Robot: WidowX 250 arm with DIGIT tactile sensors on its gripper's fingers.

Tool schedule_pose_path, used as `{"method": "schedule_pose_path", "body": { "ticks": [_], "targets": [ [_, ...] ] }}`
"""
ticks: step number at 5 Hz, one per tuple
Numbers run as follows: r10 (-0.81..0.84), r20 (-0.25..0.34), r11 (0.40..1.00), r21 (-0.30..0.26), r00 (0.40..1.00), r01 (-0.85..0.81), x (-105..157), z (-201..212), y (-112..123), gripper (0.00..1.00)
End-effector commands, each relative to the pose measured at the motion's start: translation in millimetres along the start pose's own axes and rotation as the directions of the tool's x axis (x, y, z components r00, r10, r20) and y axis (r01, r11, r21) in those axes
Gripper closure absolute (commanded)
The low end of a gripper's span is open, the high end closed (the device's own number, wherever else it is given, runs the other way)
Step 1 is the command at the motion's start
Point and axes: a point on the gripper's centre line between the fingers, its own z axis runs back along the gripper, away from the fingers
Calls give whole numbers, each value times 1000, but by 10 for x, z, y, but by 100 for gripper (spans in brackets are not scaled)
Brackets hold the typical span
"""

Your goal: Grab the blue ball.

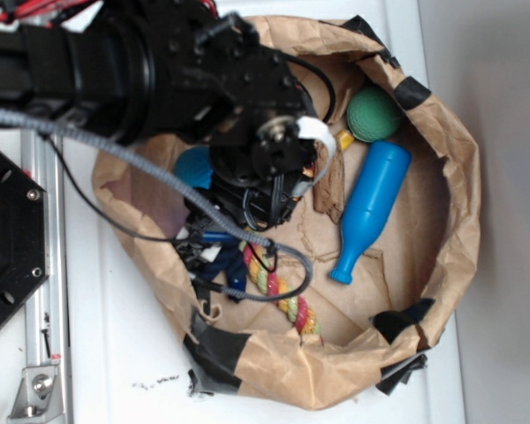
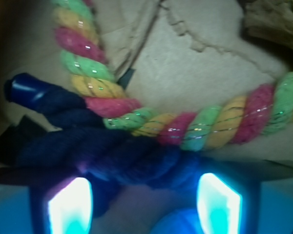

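While the black robot arm (image 1: pixel 141 71) leans over the paper bag (image 1: pixel 459 185), its gripper (image 1: pixel 214 252) is down among the toys at the left part of the bag floor. From the side of the room I see the blue ball (image 1: pixel 194 166) only partly: it shows as a teal-blue curve just left of the wrist of the arm, near the left wall of the bag, and the arm covers the rest of it.

On the wrist camera a blue round shape (image 2: pixel 173 223) sits at the bottom edge, between the two glowing fingers (image 2: pixel 71 204). The jaws stand apart, one at each side. If they touch the ball or not, I cannot tell, because this part is blurred and cut by the edge.

Just in front of the fingers lies a dark blue rope (image 2: pixel 102 151), and a pink, green and yellow rope (image 2: pixel 205 126) bends around it on the brown paper. In the room view the colored rope (image 1: pixel 283 296) comes out under the gripper toward the lower rim.

A green ball (image 1: pixel 373 115) rests at the top right, and a long blue pin-shaped toy (image 1: pixel 371 208) lies tilted beside it, well apart from the gripper. A grey cable (image 1: pixel 115 150) crosses over the left rim.
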Motion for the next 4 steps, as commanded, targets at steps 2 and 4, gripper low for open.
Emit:
{"method": "schedule_pose_path", "body": {
  "ticks": [2,4],
  "targets": [
    [68,68,992,107,995,-75,33,666,285,100],
    [61,112,975,206,992,-83,191,1041,242,100]
  ]
}}
